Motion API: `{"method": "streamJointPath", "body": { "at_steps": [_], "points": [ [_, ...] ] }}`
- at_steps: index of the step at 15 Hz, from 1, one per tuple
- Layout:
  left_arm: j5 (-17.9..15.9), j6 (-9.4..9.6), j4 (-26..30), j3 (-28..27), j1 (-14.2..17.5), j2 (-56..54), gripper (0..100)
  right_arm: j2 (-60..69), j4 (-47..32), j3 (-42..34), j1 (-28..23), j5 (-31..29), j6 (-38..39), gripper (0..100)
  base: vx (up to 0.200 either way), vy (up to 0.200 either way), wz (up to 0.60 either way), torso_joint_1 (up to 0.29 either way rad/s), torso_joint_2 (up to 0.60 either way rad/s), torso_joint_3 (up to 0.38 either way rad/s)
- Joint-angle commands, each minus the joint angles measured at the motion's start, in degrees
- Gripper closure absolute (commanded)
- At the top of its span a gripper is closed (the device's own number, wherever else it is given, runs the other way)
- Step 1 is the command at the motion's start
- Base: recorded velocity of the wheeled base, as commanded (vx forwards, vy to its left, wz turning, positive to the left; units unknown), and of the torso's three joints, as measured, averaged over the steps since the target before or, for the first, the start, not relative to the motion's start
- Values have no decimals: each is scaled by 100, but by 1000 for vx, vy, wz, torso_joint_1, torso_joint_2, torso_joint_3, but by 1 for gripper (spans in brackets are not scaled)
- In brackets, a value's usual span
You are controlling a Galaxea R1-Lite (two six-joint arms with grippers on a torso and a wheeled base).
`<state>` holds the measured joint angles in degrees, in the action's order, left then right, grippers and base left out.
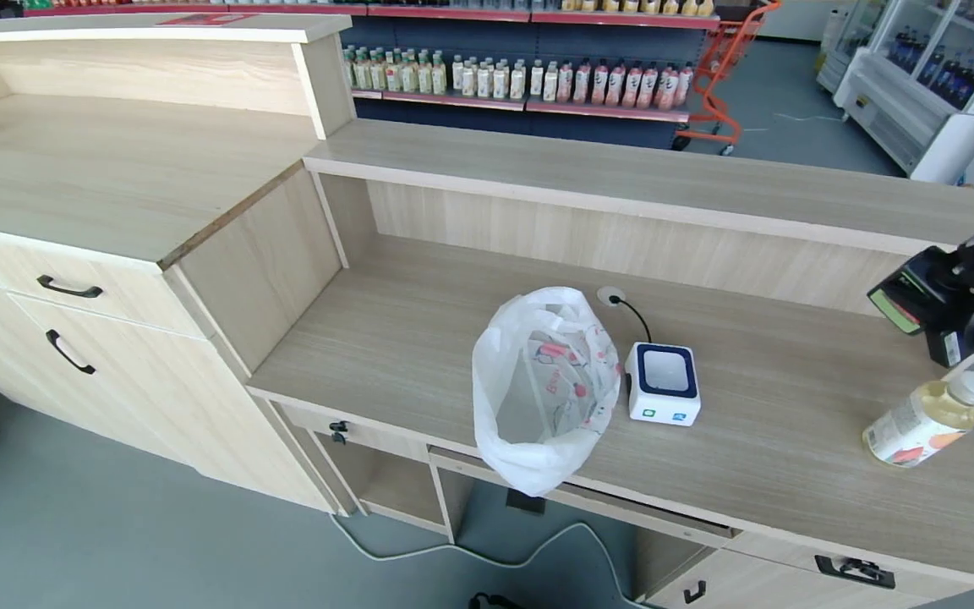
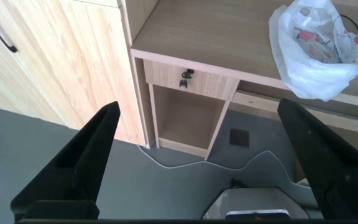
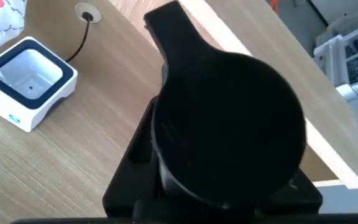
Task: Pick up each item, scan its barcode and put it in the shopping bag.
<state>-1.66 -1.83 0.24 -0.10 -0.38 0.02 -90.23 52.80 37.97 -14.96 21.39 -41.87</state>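
The step in hand looked like the carry to the scan. The right hand (image 1: 956,298) hung above the right end of the desk (image 1: 783,397) and appeared to be closed around a dark container (image 1: 900,298) with a green and red face turned toward the scanner's side. Its fingers were hidden behind the item, so the grip was judged and not plainly seen.

The next move would call for bringing the container across to the white scanner (image 1: 663,382), well apart from it toward the middle of the desk. A barcode would then have to be turned down onto the scanner's blue-rimmed window. No barcode could be made out.

After that the container would go into the shopping bag (image 1: 538,381). The bag sat just beside the scanner on its left, thin white plastic with red print. Its mouth gaped open and its lower part sagged over the desk's front edge.

A bottle (image 1: 927,420) of pale yellow drink with a white cap waited near the right front corner, standing upright, not yet handled.

The left hand (image 2: 199,109) was spread wide and held nothing, high over the floor in front of the desk.
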Motion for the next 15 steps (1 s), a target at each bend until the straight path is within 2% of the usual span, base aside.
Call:
{"method": "streamJointPath", "body": {
  "at_steps": [1, 2, 5, 8, 10, 15],
  "points": [
    [-1, -2, 2, 1, 3, -2, 0, 59, -24, 175, 327, -83, 4, 100, 0, 0, 600, 7, 2, 2],
    [-1, -2, 2, 1, 3, -2, 0, -20, -24, 184, 617, -136, 101, 100, 0, 0, 600, 17, 2, -2],
    [-1, -2, 2, -8, 3, -2, 0, -565, -6, 193, 1478, -118, 909, 100, 0, 0, 0, 0, 0, 0],
    [-1, -2, 2, 1, 3, -2, 0, -1356, 20, 158, 1795, -118, 1085, 100, 0, 0, 0, 0, 0, 0],
    [-1, -2, 2, 1, 3, -2, 0, -2060, 477, 175, 1935, -127, 1410, 100, 0, 0, 0, 0, 0, 0],
    [-1, -2, 2, 1, 3, -2, 0, -3264, 908, 536, 2014, -127, 1524, 100, 0, 0, 0, 0, 0, 0]
  ]
}}
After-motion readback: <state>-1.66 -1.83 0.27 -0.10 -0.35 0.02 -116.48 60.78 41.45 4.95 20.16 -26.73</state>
